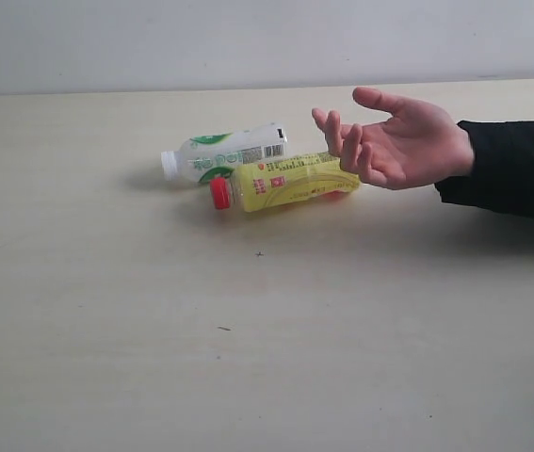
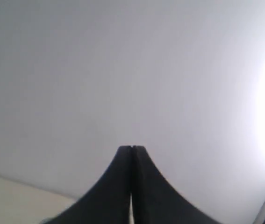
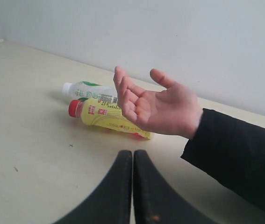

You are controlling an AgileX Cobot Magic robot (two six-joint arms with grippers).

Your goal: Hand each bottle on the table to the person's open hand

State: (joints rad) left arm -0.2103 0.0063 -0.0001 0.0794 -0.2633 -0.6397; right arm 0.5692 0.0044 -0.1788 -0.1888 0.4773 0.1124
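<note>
Two bottles lie on their sides, touching, on the pale table [image 1: 153,358]. The white-and-green bottle [image 1: 224,151] with a white cap lies behind; the yellow-labelled bottle [image 1: 285,181] with a red cap lies in front. The person's open hand [image 1: 398,143], palm up on a black-sleeved arm, hovers over their right ends. The right wrist view shows the yellow bottle [image 3: 106,116], the white-and-green bottle [image 3: 88,89] and the hand [image 3: 162,107] beyond my right gripper [image 3: 132,153], which is shut and empty. My left gripper [image 2: 132,148] is shut and empty, facing a blank wall. Neither gripper appears in the exterior view.
A plain grey wall [image 1: 248,42] runs behind the table's far edge. The black sleeve [image 1: 516,169] reaches in from the right side. A few tiny dark specks [image 1: 259,253] mark the tabletop in front of the bottles.
</note>
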